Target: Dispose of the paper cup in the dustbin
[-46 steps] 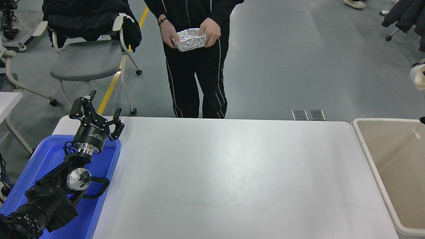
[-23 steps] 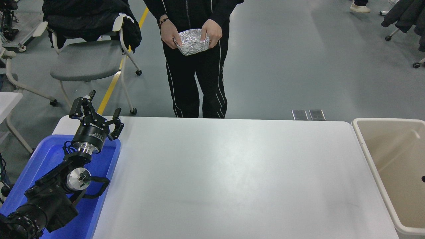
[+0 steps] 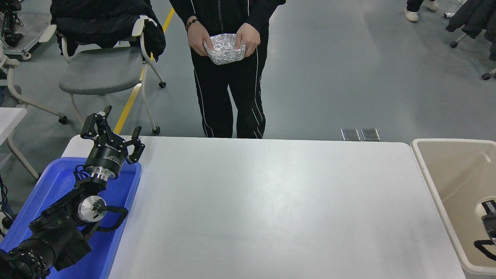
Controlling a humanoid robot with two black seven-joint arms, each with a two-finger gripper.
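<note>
The dustbin point(image 3: 420, 155) is a beige bin standing against the table's right end, and its inside shows bare walls to the left of my right arm. A small part of my right arm point(image 3: 489, 224) enters at the right edge above the bin: black parts, a cable loop and a pale round shape point(image 3: 481, 209). I cannot tell whether that shape is the paper cup or a wrist part. The right gripper's fingers are out of the picture. My left gripper point(image 3: 115, 131) is parked open and empty over the blue tray.
A blue plastic tray point(image 3: 128, 193) lies at the table's left end under my left arm. A person stands at the far side holding a crumpled foil tray point(image 3: 225, 48) in both hands. A grey chair point(image 3: 100, 73) stands at the back left.
One second ago a pale cup-like shape hung high at the right edge; it is gone from there. The right arm's part now shows lower, over the bin. The left arm has not moved.
</note>
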